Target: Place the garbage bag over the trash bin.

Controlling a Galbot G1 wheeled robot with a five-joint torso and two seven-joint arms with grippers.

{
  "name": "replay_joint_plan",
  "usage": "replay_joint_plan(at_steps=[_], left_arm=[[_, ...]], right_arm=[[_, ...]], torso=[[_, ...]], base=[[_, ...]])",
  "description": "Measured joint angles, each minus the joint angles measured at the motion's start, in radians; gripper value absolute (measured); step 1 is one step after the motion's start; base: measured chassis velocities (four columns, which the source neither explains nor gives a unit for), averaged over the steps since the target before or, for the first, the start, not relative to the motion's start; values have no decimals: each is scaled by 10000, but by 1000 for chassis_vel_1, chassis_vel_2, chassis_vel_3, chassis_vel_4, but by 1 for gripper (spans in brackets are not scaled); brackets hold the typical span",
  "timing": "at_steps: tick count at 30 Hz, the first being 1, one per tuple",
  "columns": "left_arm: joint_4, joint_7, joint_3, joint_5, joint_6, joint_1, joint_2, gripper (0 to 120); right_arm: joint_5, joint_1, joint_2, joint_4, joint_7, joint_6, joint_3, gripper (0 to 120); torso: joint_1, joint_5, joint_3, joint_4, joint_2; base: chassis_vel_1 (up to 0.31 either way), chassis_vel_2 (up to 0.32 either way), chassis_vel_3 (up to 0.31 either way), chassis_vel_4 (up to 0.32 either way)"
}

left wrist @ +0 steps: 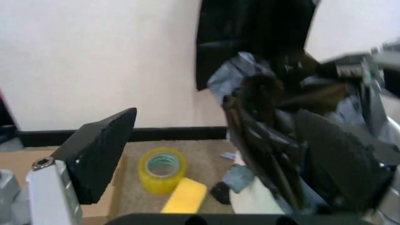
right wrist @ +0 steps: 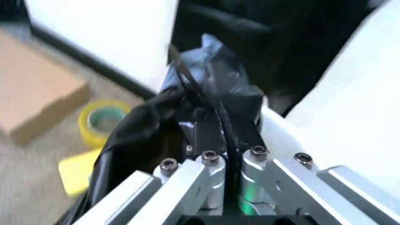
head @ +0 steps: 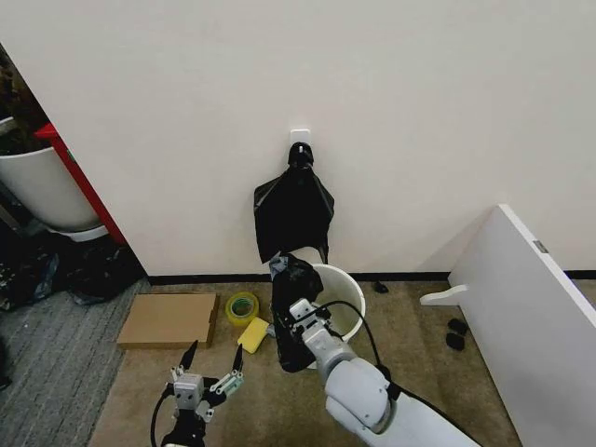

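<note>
The garbage bag (head: 294,298) hangs as a crumpled black mass at the near-left rim of the trash bin (head: 343,291), draped down the outside of the bin's wall. The right gripper (head: 300,315) is closed on the bag: in the right wrist view its fingers (right wrist: 206,133) are pinched together with black plastic (right wrist: 187,112) bunched between and around them. The fingertips themselves are buried in the folds, so exactly how much film they have caught is hard to make out. Behind the gripper the bin's white wall (right wrist: 350,112) shows, and its opening is largely uncovered, with the bag only over its left side, but how far the bag reaches inside cannot be told.

Above and beyond the gripper, a bundle of black bags (head: 293,209) hangs on the wall from a white hook (head: 300,138).

To the gripper's left on the carpet lie a yellow sponge (head: 252,334), a roll of yellow tape (head: 242,306) and, farther left, a flat cardboard box (head: 169,318).

The left gripper (head: 212,371) hovers low, near and left of the right one, jaws spread wide and holding nothing; in its wrist view one dark finger (left wrist: 100,150) is plain, and the other blends into the bag (left wrist: 281,131).
</note>
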Motion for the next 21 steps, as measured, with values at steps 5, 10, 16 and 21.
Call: replay_joint_plan(at_steps=[5, 10, 16, 21], left_arm=[[1, 70, 322, -173, 480, -511, 384, 100], [173, -65, 611, -1059, 1493, -1771, 948, 100], [328, -525, 854, -2056, 2590, -3301, 1230, 100], [669, -819, 1036, -2541, 3187, -4186, 1398, 99]], right_arm=[[739, -183, 58, 138, 456, 501, 387, 0], [1130, -515, -49, 312, 768, 923, 754, 0], [1046, -555, -141, 233, 765, 1093, 644, 0], [1089, -404, -199, 107, 740, 1123, 505, 0]], torso=[[0, 0, 0, 0, 0], [0, -1, 0, 0, 0], [0, -1, 1, 0, 0], [1, -1, 0, -5, 0]], base=[[0, 0, 0, 0], [0, 0, 0, 0], [0, 0, 0, 0], [0, 0, 0, 0]])
